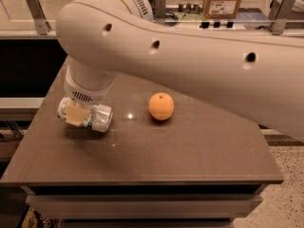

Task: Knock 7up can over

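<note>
The 7up can (99,118), silver with a green label, lies on its side at the left of the brown table (190,156). My gripper (80,115) hangs from the big white arm (190,56) right over the can. It is shut on the can, with a tan finger pad (72,113) across the can's body. The can rests at or just above the tabletop. The orange (161,106) sits to the right of the can, apart from it.
The white arm spans the upper part of the view and hides the back of the table. A cardboard box (224,0) stands on the counter behind. The table's left edge is close to the can. A speckled floor (289,194) lies to the right.
</note>
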Controlling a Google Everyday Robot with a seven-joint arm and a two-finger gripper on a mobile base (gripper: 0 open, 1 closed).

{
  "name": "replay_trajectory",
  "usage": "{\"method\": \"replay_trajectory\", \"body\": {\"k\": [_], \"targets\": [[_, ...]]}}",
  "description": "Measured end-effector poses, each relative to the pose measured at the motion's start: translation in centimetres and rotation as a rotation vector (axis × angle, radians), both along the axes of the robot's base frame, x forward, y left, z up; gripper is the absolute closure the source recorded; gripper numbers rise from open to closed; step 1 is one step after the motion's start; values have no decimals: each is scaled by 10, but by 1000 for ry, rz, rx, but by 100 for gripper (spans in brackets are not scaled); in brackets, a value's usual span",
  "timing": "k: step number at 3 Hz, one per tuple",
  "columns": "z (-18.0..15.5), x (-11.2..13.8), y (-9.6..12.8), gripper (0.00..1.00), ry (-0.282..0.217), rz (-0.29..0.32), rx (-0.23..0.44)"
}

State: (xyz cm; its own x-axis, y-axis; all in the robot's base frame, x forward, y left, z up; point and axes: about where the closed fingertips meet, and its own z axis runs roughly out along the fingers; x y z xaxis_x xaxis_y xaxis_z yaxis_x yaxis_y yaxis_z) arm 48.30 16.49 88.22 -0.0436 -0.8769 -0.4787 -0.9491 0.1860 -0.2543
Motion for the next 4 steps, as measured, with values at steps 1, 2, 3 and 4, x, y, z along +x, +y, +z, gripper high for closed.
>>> {"method": "replay_trajectory", "body": {"k": [1,2,3,4], "targets": [[-8,11,-17,100,3,-48,-35],[-8,20,-20,100,-2,-51,-34],[-4,21,-8,100,-19,-15,-8],[1,20,7,85,-32,26,27]]}}
